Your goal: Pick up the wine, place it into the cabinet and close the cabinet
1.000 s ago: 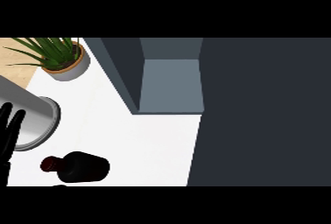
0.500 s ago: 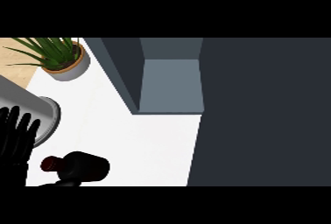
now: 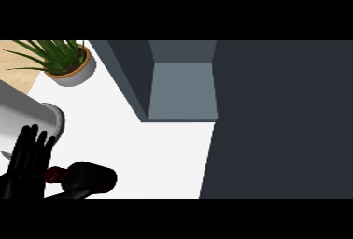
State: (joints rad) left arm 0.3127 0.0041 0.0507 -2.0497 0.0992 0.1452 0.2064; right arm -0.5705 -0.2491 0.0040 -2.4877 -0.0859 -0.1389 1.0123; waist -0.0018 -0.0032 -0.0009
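The left robot hand [image 3: 26, 161] stands at the counter's [image 3: 158, 149] near left corner, fingers straight and pointing up, open and holding nothing; its wrist is cut off below. The dark wine bottle [image 3: 88, 176] sits just right of it, red neck toward the fingers, whether touching I cannot tell; a grey cylinder [image 3: 24, 116] behind is partly hidden; the cabinet [image 3: 183, 88] stands open at the far edge.

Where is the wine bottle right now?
In the head view, the wine bottle is at the lower left of the white counter, right next to the left hand, well below the potted plant.
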